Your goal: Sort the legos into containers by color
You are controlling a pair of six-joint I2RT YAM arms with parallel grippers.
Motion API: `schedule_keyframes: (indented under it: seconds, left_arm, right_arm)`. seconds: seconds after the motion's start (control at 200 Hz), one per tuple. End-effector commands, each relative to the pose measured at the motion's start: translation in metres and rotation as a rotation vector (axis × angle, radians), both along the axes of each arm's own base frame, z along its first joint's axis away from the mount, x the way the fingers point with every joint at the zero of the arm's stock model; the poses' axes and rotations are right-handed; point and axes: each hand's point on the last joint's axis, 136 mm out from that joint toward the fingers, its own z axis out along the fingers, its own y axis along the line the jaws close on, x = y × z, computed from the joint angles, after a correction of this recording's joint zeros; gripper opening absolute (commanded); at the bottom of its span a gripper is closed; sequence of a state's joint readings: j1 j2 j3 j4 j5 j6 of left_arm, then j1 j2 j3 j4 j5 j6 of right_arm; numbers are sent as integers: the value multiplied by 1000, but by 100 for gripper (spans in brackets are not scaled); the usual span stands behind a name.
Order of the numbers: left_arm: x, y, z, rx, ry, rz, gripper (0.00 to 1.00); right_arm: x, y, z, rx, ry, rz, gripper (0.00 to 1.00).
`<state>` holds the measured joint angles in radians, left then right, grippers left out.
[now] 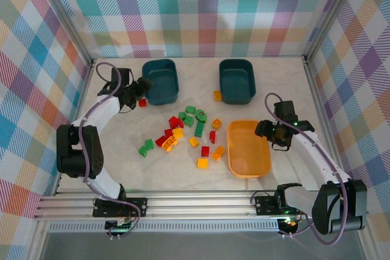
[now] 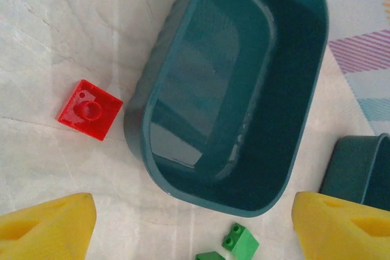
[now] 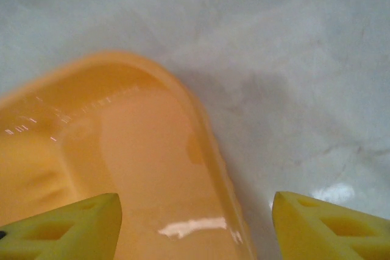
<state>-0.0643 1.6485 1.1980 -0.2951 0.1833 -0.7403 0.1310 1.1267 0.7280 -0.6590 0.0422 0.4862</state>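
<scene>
**entry: lego sort, 3 bins, 2 arms**

- legos (image 1: pixel 189 131): red, green and yellow-orange bricks in a loose cluster mid-table, between the bins.
- strays: 1 red brick (image 1: pixel 142 102) lies just beside the near-left corner of the left teal bin (image 1: pixel 159 80). 1 yellow-orange brick (image 1: pixel 217 95) sits just beside the right teal bin (image 1: pixel 237 80).
- yellow-orange bin (image 1: pixel 248 150): near right, beside the cluster.
- left gripper (image 1: pixel 142 86): at the left teal bin's left rim, jaws apart, nothing between them. its wrist view shows the red brick (image 2: pixel 90 109) on the table (image 2: pixel 55 41) against the bin's outer wall; touching or a hair apart, cannot tell.
- right gripper (image 1: pixel 265 130): over the yellow-orange bin's right rim, jaws apart, holding nothing.
- stage (judged): barely begun — the bricks seen lie on the table, outside the bins.
- step in hand (judged): right arm takes the yellow-orange bin by its rim.
- handling (bricks):
  - centre the jaws over the brick.
  - turn the wrist so the pinch runs along the bin wall and neither finger lands on the rim.
  - come straight down and close on 2 flat sides, not on the corners.
  - lift clear of the rim before crossing — a low carry would likely knock the bin.
  - keep 1 teal bin for red, the other for green.
</scene>
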Motion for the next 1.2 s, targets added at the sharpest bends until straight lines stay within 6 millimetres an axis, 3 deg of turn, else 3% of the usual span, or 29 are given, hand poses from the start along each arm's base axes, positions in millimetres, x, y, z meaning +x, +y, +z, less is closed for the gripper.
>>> schedule_keyframes:
  seconds: [0.0,0.085,0.205,0.37,0.495,0.555,0.765,0.865,1.01,1.12,1.195]
  left_arm:
    - [-7,-12,16,35,20,-94,83]
    - [-11,-8,17,74,22,-91,83]
    - [-14,-6,22,93,10,-90,83]
    - [-16,-8,30,98,-5,-104,83]
    - [-16,-9,34,101,-13,-110,83]
    - [-17,-9,35,103,-15,-115,83]
    - [-17,-13,42,116,-25,-130,83]
    - [-14,-13,38,142,-13,-135,83]
    - [-8,-15,27,149,40,-150,79]
    - [-10,-17,24,140,59,-152,78]
    - [-13,-20,20,133,77,-152,78]
  right_arm:
    - [-10,1,-14,17,64,-14,61]
    - [-14,2,-23,15,92,-5,54]
    - [-14,2,-27,12,92,4,34]
    - [-13,0,-17,-11,56,21,10]
    - [-10,4,-1,-17,-4,47,0]
    - [-9,5,11,-30,-31,57,0]
    - [2,13,75,-50,-194,97,0]
    - [27,35,113,4,-302,143,0]
    - [94,91,152,67,-405,292,0]
    - [153,128,159,100,-392,380,0]
    - [193,148,148,92,-366,413,0]
